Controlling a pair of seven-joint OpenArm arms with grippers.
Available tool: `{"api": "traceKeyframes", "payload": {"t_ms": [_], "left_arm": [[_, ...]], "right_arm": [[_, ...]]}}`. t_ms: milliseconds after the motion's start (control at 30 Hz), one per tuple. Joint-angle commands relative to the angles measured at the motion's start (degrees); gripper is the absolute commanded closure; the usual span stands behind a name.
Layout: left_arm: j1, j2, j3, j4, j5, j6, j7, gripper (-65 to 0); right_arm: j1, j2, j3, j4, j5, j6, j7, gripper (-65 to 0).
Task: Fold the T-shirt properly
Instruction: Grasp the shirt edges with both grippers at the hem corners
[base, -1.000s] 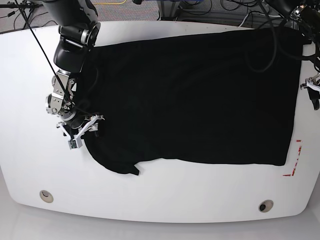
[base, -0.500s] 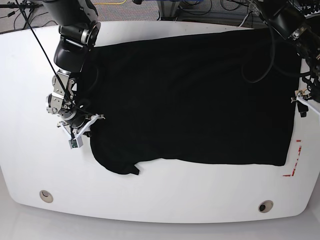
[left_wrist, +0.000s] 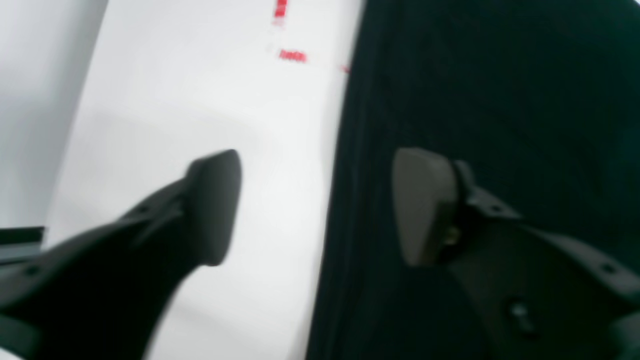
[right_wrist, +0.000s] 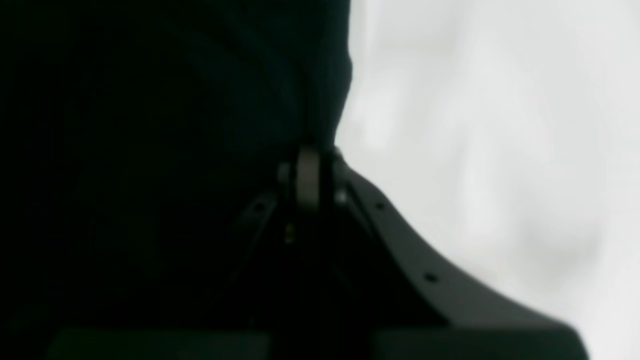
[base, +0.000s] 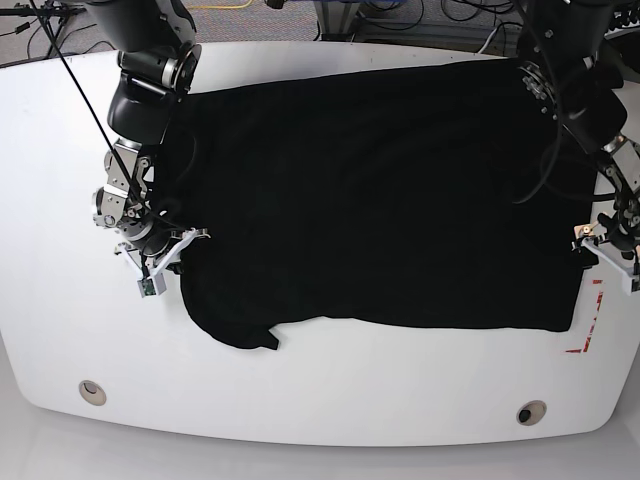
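The black T-shirt lies spread flat on the white table, plain side up, with a sleeve at the front left. My right gripper is at the shirt's left edge, and the right wrist view shows that right gripper shut on the dark T-shirt cloth. At the shirt's right edge my left gripper stands open. In the left wrist view the left gripper straddles the hem: one finger is over bare table, the other over the T-shirt.
Red tape marks sit on the table just right of the shirt's front right corner, and red tape shows ahead of the left gripper. Two round holes lie near the front edge. Cables hang behind the table.
My left arm has come forward along the shirt's right edge, and its jaws have spread wider. My right gripper has closed on the left edge of the shirt.
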Motion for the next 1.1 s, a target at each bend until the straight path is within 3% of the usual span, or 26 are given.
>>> {"api": "traceKeyframes", "payload": {"t_ms": [0,100,200,567,1067], "left_arm": [[-3.8,-2.4,1.1,-5.2,-0.5,1.7,-3.6,-55.4],[-5.5,-3.8,2.7,-12.2,-0.7,5.5,-7.1,-58.7],[-7.7,-4.3,3.7,-17.1,-0.7,6.8,-10.0,-58.6],[-10.0,-4.3,4.0,-24.3,-0.8,6.8,-12.5,-58.6],[-10.0,1.8,4.1,-24.4,-0.6,6.8,-13.3,-56.1]], "right_arm": [[0.6,0.5,0.0,0.7,-0.3,0.6,-0.7,0.0],[0.1,0.5,0.0,1.4,-0.3,0.6,-0.6,0.0],[-0.1,0.5,0.0,2.3,-0.3,0.7,-0.7,0.0],[-0.2,0.4,0.0,3.1,-0.3,0.8,-0.8,0.0],[-0.2,0.4,0.0,3.1,-0.3,0.8,-0.8,0.0]]}}
